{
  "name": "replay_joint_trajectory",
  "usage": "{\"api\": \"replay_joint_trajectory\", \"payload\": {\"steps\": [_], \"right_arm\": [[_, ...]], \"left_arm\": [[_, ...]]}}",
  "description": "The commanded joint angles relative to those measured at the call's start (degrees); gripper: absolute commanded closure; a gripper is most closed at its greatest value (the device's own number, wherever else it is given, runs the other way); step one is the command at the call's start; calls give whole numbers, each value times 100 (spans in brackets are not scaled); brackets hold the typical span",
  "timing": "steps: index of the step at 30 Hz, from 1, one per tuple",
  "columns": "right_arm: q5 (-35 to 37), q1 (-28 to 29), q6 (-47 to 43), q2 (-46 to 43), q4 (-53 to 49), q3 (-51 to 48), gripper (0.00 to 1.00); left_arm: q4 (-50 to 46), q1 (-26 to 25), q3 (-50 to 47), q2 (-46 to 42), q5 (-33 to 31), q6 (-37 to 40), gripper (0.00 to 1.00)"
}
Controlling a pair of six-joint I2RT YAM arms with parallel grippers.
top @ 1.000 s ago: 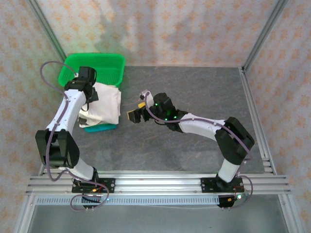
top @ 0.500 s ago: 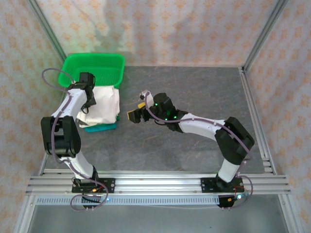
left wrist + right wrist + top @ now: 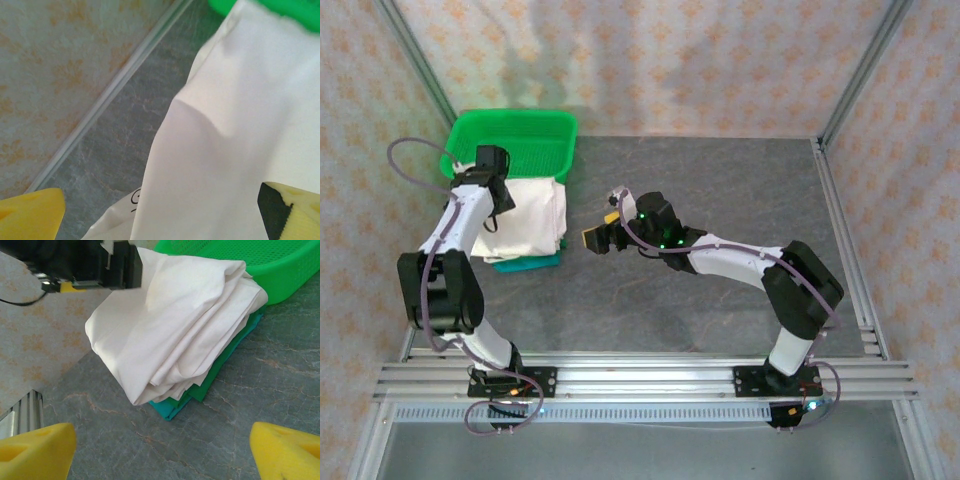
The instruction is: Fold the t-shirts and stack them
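On grey marbled tabletop (image 3: 720, 190), floral walls (image 3: 670, 60) around: t-shirts (image 3: 535, 212) beside basket (image 3: 530, 135); left fingers (image 3: 30, 212), right fingers (image 3: 35, 450) spread.

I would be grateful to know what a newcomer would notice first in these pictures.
The green basket stands out at the far left of the table, with a stack of folded white t-shirts just in front of it, lying on teal cloth. The left gripper hangs open over the stack, while the open right gripper faces it from the middle.

A green mesh basket (image 3: 535, 140) sits at the grey table's (image 3: 720, 190) far-left corner, teal cloth (image 3: 535, 263) near it.
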Motion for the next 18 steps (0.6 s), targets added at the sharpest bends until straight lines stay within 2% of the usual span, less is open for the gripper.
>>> {"api": "replay_joint_trajectory", "payload": {"steps": [1, 5, 10, 15, 18], "right_arm": [[-39, 26, 69, 41, 326, -76, 10], [-65, 30, 93, 64, 379, -76, 10], [-68, 30, 94, 64, 375, -82, 10], [-68, 30, 117, 68, 361, -93, 10], [-91, 30, 122, 91, 322, -69, 11]], "left_arm": [[475, -153, -73, -341, -15, 182, 0], [272, -149, 338, 229, 671, 219, 0], [40, -29, 628, 955, 1380, -161, 0], [95, 207, 535, 1292, 1910, -460, 0], [191, 259, 479, 1262, 2015, -455, 0]]}}
